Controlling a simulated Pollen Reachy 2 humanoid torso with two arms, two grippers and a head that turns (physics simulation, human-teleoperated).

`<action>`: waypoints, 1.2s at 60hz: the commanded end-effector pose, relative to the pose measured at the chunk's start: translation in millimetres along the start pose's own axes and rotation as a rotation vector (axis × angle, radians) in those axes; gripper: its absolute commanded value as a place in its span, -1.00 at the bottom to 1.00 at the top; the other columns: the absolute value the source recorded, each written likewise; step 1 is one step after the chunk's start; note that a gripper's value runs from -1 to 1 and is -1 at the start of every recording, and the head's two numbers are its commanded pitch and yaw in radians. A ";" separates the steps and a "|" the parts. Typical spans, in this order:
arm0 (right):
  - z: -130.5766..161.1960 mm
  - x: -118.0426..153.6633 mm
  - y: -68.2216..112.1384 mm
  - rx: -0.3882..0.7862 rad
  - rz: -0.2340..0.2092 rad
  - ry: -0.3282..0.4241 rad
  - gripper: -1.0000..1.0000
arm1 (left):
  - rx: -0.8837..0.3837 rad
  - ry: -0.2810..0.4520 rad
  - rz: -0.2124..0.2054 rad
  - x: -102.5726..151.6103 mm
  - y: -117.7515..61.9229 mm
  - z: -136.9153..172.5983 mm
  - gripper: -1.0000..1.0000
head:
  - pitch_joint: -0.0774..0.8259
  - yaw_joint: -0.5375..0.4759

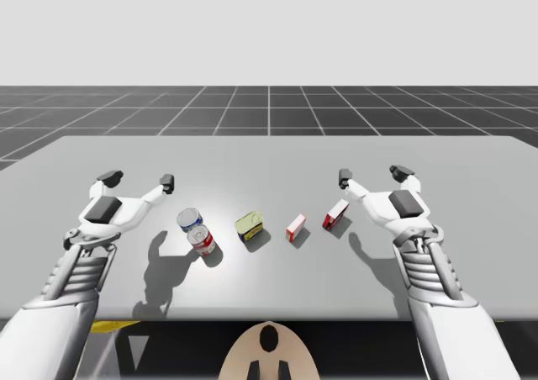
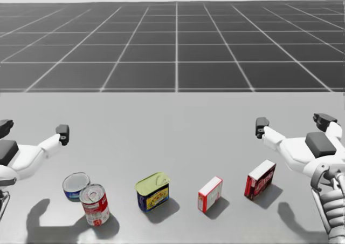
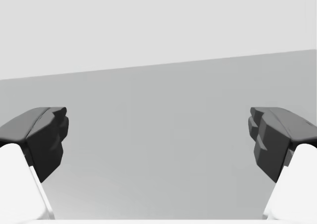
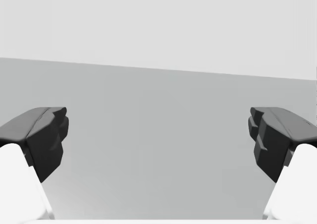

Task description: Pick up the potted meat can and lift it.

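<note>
Left gripper (image 1: 138, 179) and right gripper (image 1: 372, 175) hover spread wide, holding nothing. Between them on the grey table (image 1: 269, 157) stands the blue rectangular metal can with a yellow lid (image 1: 250, 226), seemingly slightly nearer the left, broad face toward me.

Grey table (image 1: 269, 157) with a yellow-lidded blue rectangular can (image 2: 152, 191). Left of it: low blue round can (image 2: 75, 185), red round can (image 2: 95, 203). Right of it: red-and-white box (image 2: 209, 194), then dark red box (image 2: 261, 180).
</note>
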 end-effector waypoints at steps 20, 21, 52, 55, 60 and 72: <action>1.2 3.4 -3.2 -0.009 -0.010 -0.008 -1.00 | -0.008 0.002 -0.002 -0.7 -2.0 -1.2 -1.00 | 0.64 0.26; 1.3 3.5 -3.2 -0.009 -0.010 -0.008 -1.00 | -0.008 0.002 -0.002 -0.6 -2.1 -1.2 -1.00 | 0.64 0.26; -0.7 0.2 -2.7 -0.014 -0.009 0.003 -1.00 | -0.404 0.123 0.112 67.0 -42.1 39.6 -1.00 | 0.68 0.30; -1.1 -0.1 -2.9 -0.014 -0.008 0.003 -1.00 | -0.469 0.165 0.102 72.7 -46.9 42.1 -1.00 | 0.68 0.31; -1.0 -0.3 -2.9 -0.014 -0.008 0.003 -1.00 | -0.567 0.225 0.114 77.1 -54.7 44.1 -1.00 | 0.68 0.31; -0.6 0.0 -2.8 -0.013 -0.008 0.003 -1.00 | -0.702 0.329 0.057 63.7 -78.3 44.5 -1.00 | 0.68 0.31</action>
